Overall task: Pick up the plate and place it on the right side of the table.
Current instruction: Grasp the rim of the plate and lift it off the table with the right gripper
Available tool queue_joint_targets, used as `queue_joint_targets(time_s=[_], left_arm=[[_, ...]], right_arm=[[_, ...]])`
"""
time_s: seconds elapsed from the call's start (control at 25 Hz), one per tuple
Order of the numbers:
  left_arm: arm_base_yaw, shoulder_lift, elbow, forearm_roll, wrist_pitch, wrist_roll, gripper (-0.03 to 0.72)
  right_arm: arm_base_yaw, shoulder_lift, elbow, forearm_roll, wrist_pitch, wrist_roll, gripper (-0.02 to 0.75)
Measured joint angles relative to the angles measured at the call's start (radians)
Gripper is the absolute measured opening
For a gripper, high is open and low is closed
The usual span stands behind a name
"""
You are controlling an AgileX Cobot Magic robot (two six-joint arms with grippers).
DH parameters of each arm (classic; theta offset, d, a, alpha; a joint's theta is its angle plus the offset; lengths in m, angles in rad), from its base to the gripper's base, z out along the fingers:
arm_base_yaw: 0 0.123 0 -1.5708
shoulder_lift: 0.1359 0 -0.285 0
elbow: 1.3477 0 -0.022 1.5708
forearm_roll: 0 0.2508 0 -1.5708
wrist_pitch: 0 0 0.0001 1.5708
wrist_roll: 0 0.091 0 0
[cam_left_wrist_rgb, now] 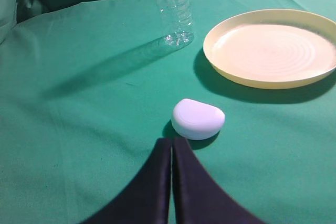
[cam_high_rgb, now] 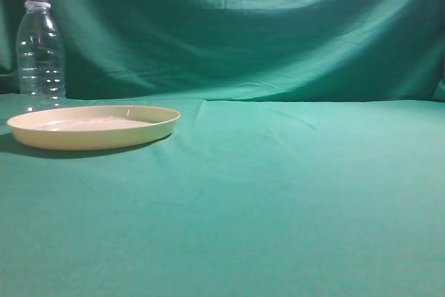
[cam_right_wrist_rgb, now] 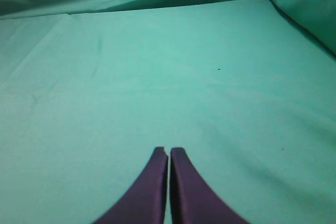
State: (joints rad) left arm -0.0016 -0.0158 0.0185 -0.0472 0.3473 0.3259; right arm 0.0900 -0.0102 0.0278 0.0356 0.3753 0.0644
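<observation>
Both grippers — left [cam_left_wrist_rgb: 171,148] and right [cam_right_wrist_rgb: 168,156] — hang low over the table [cam_high_rgb: 292,193], jaws pressed together, empty; the plate [cam_left_wrist_rgb: 273,48] sits apart.

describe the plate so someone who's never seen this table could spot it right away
On the table draped in teal-green cloth, look to the left side in the exterior view, just in front of the clear plastic bottle. The plate is wide, shallow, round and cream-yellow with a low raised rim. It is far wider and flatter than the upright bottle or the small white rounded object nearby.

Cream-yellow round plate [cam_high_rgb: 93,127] flat on teal table [cam_high_rgb: 278,193], left side
</observation>
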Motion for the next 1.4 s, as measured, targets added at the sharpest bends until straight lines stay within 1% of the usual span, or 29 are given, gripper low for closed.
queue_joint_targets(time_s=[0.72,0.8,0.92,1.04,1.08,1.16,1.24,1.4], left_arm=[[0.000,0.000,0.000,0.000,0.000,0.000,0.000],[0.000,0.000,0.000,0.000,0.000,0.000,0.000],[0.000,0.000,0.000,0.000,0.000,0.000,0.000],[0.000,0.000,0.000,0.000,0.000,0.000,0.000],[0.000,0.000,0.000,0.000,0.000,0.000,0.000],[0.000,0.000,0.000,0.000,0.000,0.000,0.000],[0.000,0.000,0.000,0.000,0.000,0.000,0.000],[0.000,0.000,0.000,0.000,0.000,0.000,0.000]], right_arm=[[0.000,0.000,0.000,0.000,-0.002,0.000,0.000],[0.000,0.000,0.000,0.043,-0.054,0.010,0.000],[0.000,0.000,0.000,0.146,-0.232,0.036,0.000],[0.000,0.000,0.000,0.179,-0.416,0.060,0.000],[0.000,0.000,0.000,0.181,-0.434,0.067,0.000],[0.000,0.000,-0.045,0.179,-0.383,0.071,0.000],[0.000,0.022,-0.128,0.174,-0.294,0.063,0.000],[0.000,0.181,-0.317,0.171,-0.107,-0.005,0.000]])
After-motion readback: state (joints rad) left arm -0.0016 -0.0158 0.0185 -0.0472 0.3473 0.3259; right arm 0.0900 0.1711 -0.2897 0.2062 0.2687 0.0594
